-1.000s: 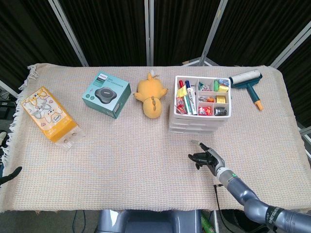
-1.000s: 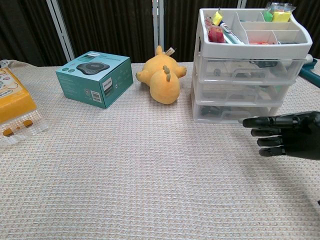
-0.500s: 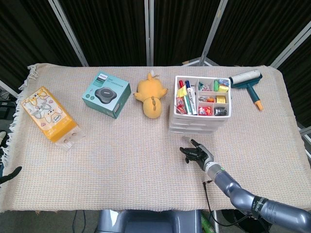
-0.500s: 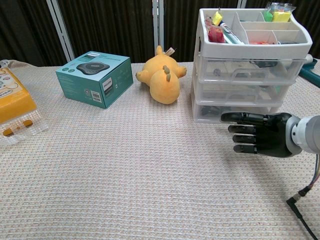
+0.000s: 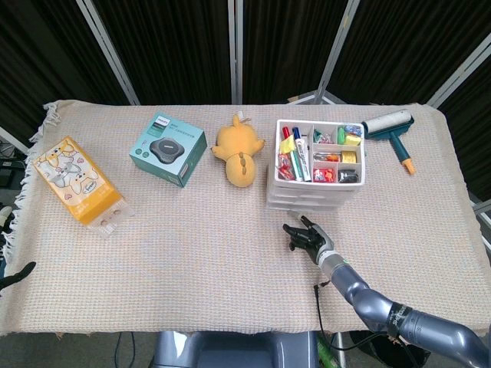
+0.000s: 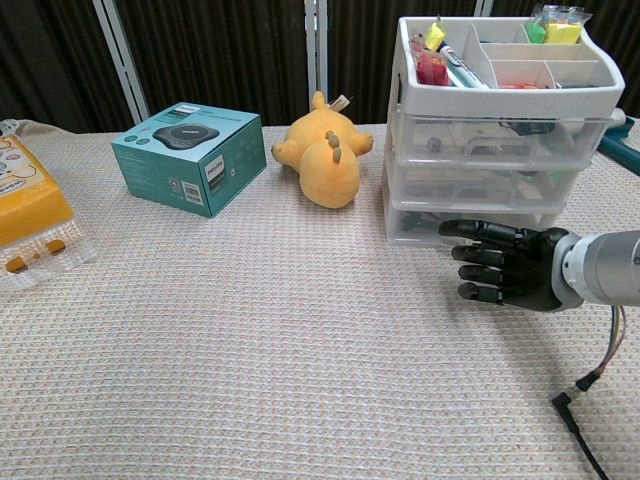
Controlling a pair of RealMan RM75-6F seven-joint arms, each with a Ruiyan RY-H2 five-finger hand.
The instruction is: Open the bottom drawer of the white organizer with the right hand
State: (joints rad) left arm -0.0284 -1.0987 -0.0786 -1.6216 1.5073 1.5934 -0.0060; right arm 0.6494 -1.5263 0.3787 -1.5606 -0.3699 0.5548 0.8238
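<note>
The right hand [image 6: 505,264], fingers spread and holding nothing, hovers just in front of the white organizer's [image 5: 315,162] closed bottom drawer [image 6: 470,224], at two o'clock on the table, apparently lining up for a pull.

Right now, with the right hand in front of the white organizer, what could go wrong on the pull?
1. The black right hand holds nothing, with fingers stretched sideways across the white three-drawer organizer's bottom drawer; it may miss the front.
2. The open top tray is packed with markers and small items, so a tug might drag or tip the unit.
</note>
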